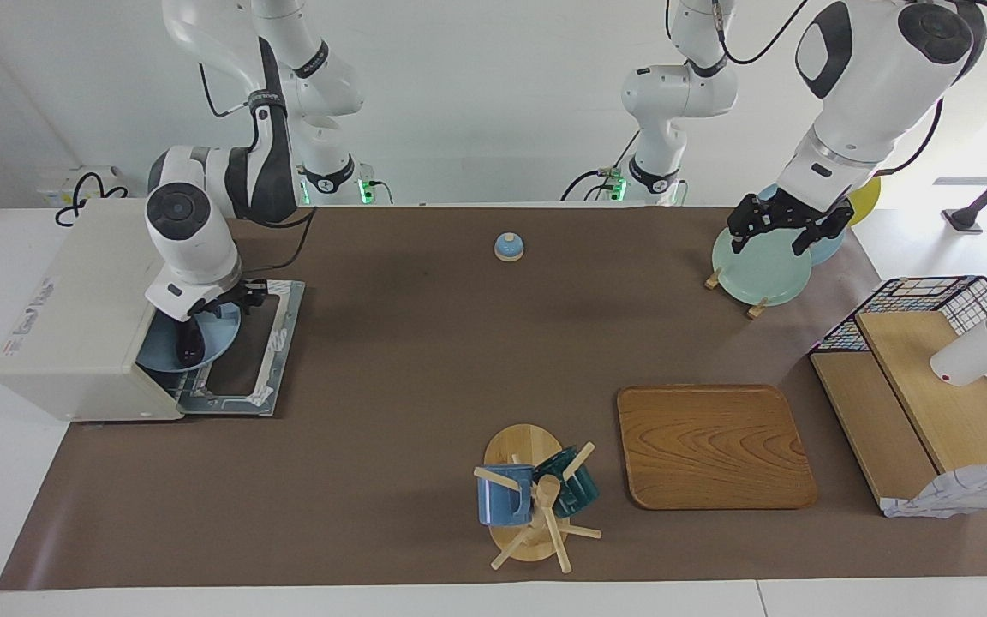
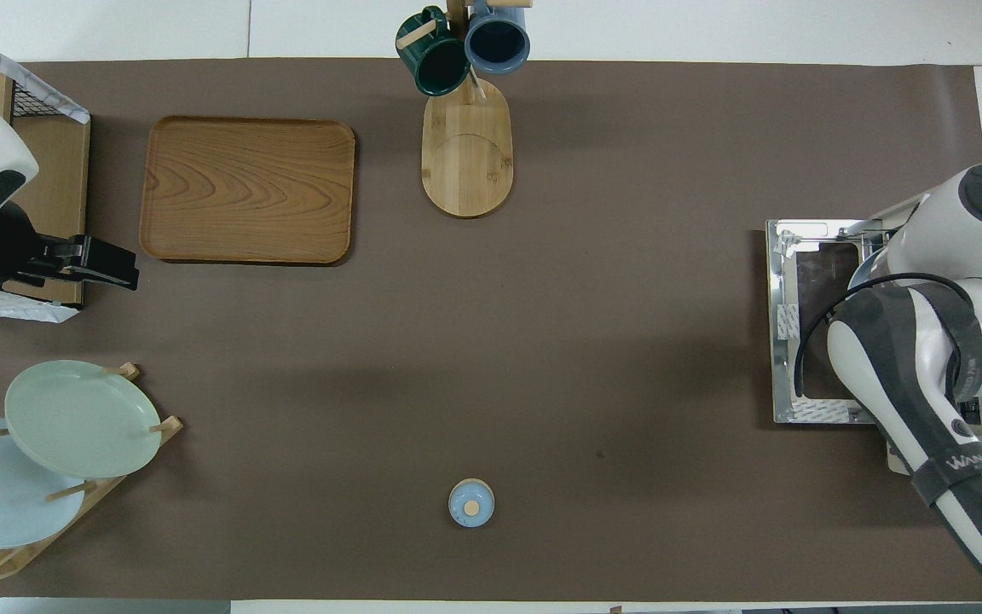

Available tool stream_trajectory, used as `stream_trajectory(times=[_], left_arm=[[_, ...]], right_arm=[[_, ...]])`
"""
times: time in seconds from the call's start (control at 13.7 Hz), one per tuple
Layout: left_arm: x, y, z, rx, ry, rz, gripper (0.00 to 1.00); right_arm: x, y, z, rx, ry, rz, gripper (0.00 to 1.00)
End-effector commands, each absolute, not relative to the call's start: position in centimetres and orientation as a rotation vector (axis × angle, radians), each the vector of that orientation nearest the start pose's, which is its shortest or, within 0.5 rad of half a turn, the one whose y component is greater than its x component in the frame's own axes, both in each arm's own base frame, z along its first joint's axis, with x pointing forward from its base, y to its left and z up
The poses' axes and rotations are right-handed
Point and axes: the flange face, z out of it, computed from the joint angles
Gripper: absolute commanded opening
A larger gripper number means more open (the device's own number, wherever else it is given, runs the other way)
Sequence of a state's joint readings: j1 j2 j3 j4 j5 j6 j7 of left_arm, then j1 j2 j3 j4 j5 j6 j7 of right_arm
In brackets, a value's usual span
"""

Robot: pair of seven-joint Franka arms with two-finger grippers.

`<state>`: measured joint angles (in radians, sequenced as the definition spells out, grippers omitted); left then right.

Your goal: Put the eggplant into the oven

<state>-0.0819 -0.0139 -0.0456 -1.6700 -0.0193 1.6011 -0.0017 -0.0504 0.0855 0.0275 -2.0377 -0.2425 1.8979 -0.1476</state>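
Risk first: eggplant (image 1: 186, 341) lies on a blue plate (image 1: 215, 336) in the oven (image 1: 82, 313) mouth, left of the facing frame, with the plate's outer edge hanging out over the dropped door (image 1: 258, 343). My read: if the right tool (image 1: 224, 302) drags up through the opening, it could clip the plate rim or the eggplant and pull both out onto the door. The plate may also block the door from closing if it isn't pushed further in. A slender, glossy eggplant will probably roll on the plate if knocked.

Right tool: sits at the oven mouth, just above the plate, wrist covering most of it. Its fingers are partly open; can't tell whether it's touching plate or eggplant. Overhead view hides it under the arm.

Left tool (image 1: 789, 230): spread wide, holding nothing, hovering beside the green plate (image 1: 759, 272) in the rack, upper right of the facing frame. That arm waits.
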Motion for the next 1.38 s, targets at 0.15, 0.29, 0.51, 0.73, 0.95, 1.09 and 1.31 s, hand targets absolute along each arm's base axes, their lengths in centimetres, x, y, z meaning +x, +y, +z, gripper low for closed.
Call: stream_trajectory(times=[0.15, 0.29, 0.51, 0.73, 0.95, 1.09, 1.31], left_arm=[[54.2, -6.8, 59.4, -3.135, 0.207, 0.094, 1.00], [54.2, -6.8, 59.4, -3.135, 0.207, 0.094, 1.00], [54.2, -6.7, 59.4, -3.135, 0.204, 0.094, 1.00], [54.2, -6.8, 59.4, -3.135, 0.207, 0.094, 1.00], [54.2, -6.7, 59.4, -3.135, 0.204, 0.094, 1.00], [54.2, -6.7, 59.4, -3.135, 0.204, 0.094, 1.00], [54.2, -6.7, 59.4, -3.135, 0.204, 0.094, 1.00]], right_arm=[[55.5, 6.0, 41.4, -3.267, -0.296, 0.231, 0.00], [55.0, 8.4, 39.6, -3.272, -0.262, 0.160, 0.00], [54.7, 7.8, 33.8, -3.253, -0.276, 0.094, 0.00], [54.3, 7.3, 32.0, -3.259, -0.279, 0.142, 0.00], [54.2, 5.5, 30.5, -3.263, -0.243, 0.185, 0.00], [53.9, 4.6, 29.9, -3.257, -0.265, 0.157, 0.00], [53.7, 3.5, 29.8, -3.268, -0.282, 0.162, 0.00]])
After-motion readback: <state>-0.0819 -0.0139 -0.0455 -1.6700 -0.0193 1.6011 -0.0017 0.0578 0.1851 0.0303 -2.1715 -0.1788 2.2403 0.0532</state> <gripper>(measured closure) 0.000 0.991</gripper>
